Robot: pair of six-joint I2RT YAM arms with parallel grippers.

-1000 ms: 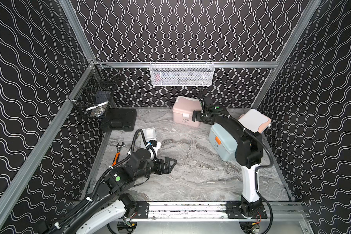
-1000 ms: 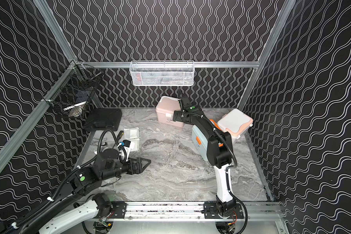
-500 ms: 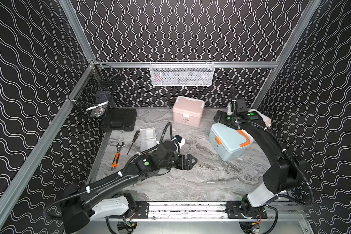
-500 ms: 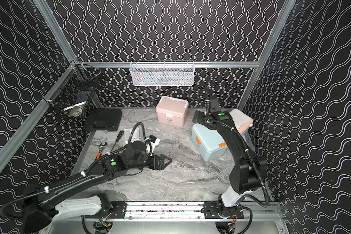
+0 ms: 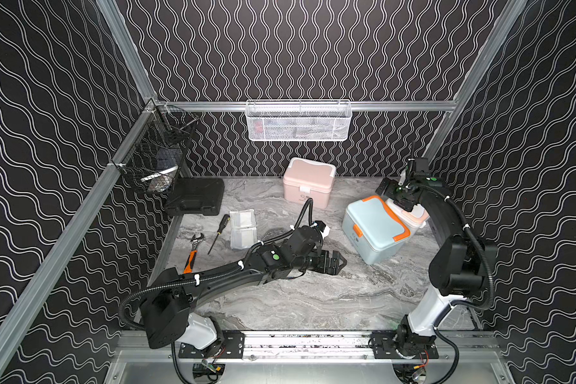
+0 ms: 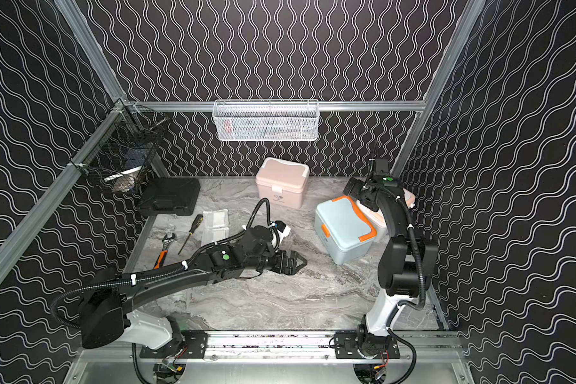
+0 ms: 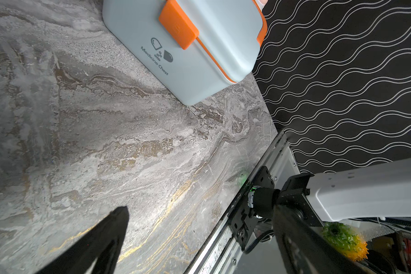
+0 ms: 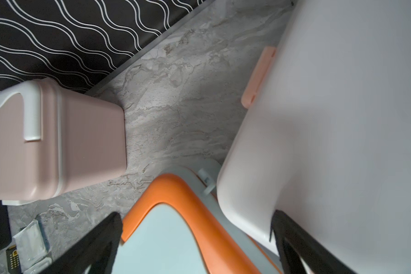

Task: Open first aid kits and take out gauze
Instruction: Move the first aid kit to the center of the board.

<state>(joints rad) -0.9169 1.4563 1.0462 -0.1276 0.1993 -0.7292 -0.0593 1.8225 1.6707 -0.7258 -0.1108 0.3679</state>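
Now, step: opening shut blue-grey kit [image 5: 374, 229]
Left pincer [image 5: 340, 263]: mine, released, empty, near it
Right pincer [image 5: 404, 204]: released, over white kit [image 5: 414, 219]
Gauze [image 5: 243, 227]: packets on counter [image 5: 313, 299]
Next: I should unclip orange latch [image 5: 357, 230]

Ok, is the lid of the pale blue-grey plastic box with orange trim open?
No, in the left wrist view the pale blue-grey box has its lid seated flush with the orange clasp over the seam.

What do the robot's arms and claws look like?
Both are slim black jointed arms on white base segments, each with a green dot near the wrist. Ribbed black cables loop along the left arm and right arm. The left claw and right claw each have two black pointed fingers.
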